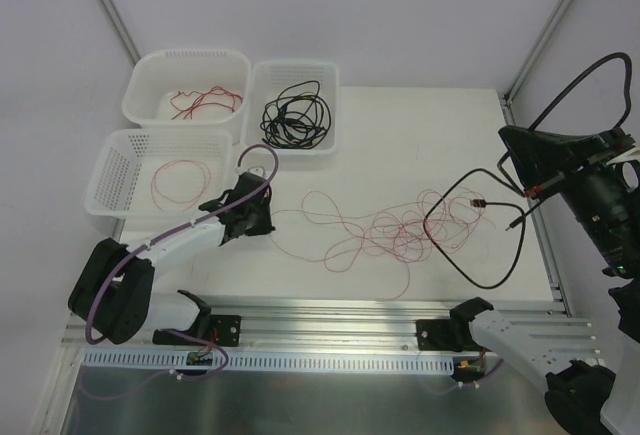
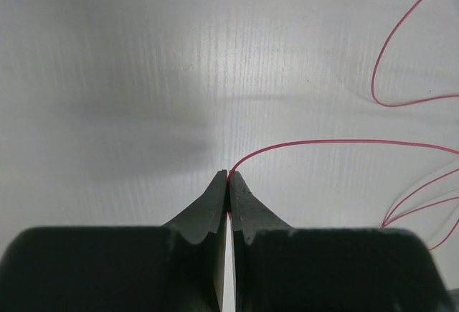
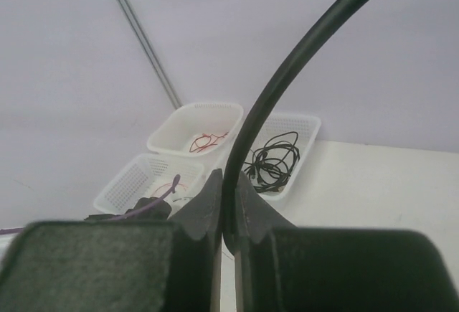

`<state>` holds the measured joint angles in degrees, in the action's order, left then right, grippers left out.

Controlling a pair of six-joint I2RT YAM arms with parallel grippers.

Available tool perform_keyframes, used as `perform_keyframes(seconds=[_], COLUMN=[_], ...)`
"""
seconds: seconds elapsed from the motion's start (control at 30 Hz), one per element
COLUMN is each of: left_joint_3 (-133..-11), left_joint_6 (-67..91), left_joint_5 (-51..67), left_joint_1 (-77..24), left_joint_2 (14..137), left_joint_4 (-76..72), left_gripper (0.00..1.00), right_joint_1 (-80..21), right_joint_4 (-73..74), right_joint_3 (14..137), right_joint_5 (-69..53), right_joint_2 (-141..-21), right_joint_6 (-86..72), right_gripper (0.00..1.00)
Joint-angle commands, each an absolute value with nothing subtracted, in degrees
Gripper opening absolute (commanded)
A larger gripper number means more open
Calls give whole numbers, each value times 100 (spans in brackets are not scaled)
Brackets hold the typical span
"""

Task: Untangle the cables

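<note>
The jaws of the left gripper (image 2: 229,177) are pressed together on one thin red wire (image 2: 323,142). The wire leaves the tips and curves away to the right over the table (image 2: 143,75). The jaws of the right gripper (image 3: 228,201) are clenched on one thick black cable (image 3: 287,75) (it rises in an arc above the fingers).

In the top view this arm is high at the right side. The black cable hangs from it into one wide loop on the table. A small plug end (image 1: 512,223) shows near the gripper.

Across and left of the loop lies the heap of red wires (image 1: 400,233); I cannot count its strands.

Three white baskets (image 1: 190,54) stand at the far left. Two hold red wire and one holds coiled black cables (image 1: 293,115).

The loop comes near to the right and front edges. The far part of the table, right of the baskets, is bare white surface.
</note>
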<state>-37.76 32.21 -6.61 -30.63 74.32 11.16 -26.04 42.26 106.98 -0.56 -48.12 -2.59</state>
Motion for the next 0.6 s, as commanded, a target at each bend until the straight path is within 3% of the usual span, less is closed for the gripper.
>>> perform_keyframes(seconds=[0.0,0.07,0.13,0.17,0.2,0.27,0.37,0.57], left_joint_3=[-3990,-4078,-4157,-4236,-4280,-4437,-4675,-5185], left_joint_6=[3218,3025,2761,2681,2515,2365,2145,1697], left_joint_5=[-264,111,411,544,797,983,1440,1696], left_joint_1=[-3067,-3146,-3234,-3356,-3427,-3655,-3910,-4342], left_joint_2=[7410,7209,7023,6796,6672,6313,5995,6266], left_joint_4=[1195,1099,1037,950,906,818,572,62], left_gripper=[0,3,15,41,60,86,97,99], right_joint_1=[-2575,-2575,-2575,-2566,-2566,-2566,-2566,-2566], right_joint_4=[3498,3411,3340,3401,3445,3428,3069,2717], right_joint_3=[10696,10618,10547,10547,10529,10381,9986,9870], right_joint_5=[-456,-860,-1350,-1493,-1590,-1889,-2310,-3084], right_joint_2=[-5026,-5115,-5298,-5396,-5475,-5625,-5660,-5862], right_joint_6=[-483,-623,-817,-878,-949,-1124,-1449,-1862], right_gripper=[1,1,1,1,1,1,1,1])
